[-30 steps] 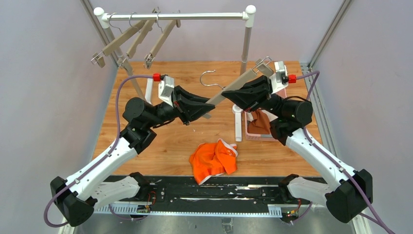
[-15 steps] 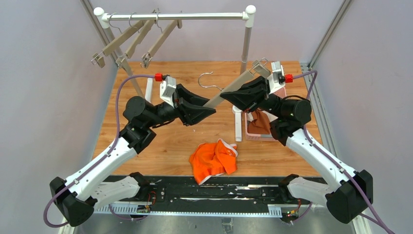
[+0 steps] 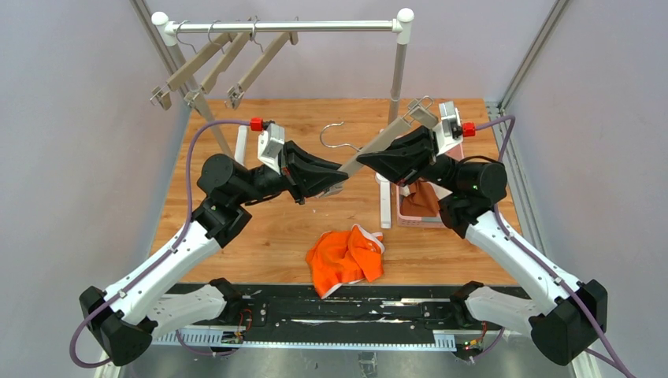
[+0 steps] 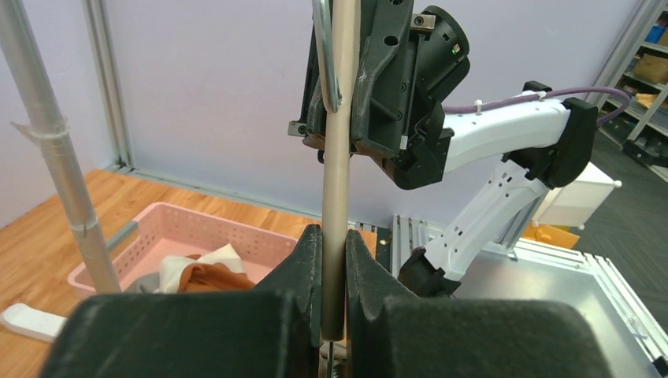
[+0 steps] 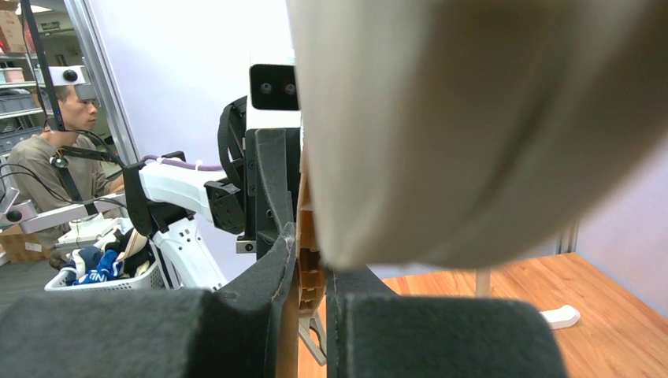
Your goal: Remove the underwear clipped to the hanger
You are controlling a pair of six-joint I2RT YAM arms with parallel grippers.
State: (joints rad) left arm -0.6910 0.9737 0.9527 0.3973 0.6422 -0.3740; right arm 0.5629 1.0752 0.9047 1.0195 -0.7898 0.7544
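Underwear is off the hanger [image 3: 384, 137]: the orange pair [image 3: 345, 260] lies crumpled near the front, the brown pair [image 3: 421, 201] in the pink basket [image 3: 406, 220] at right. Light, limp cloth; pinch a fold. The left gripper [image 3: 337, 183] and right gripper [image 3: 367, 164] both clench the hanger

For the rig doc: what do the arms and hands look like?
Left arm and right arm: white links, black joints. Lilac cable runs to a red plug by a white camera block at each wrist. Left hand and right hand: black, two tapered fingers.
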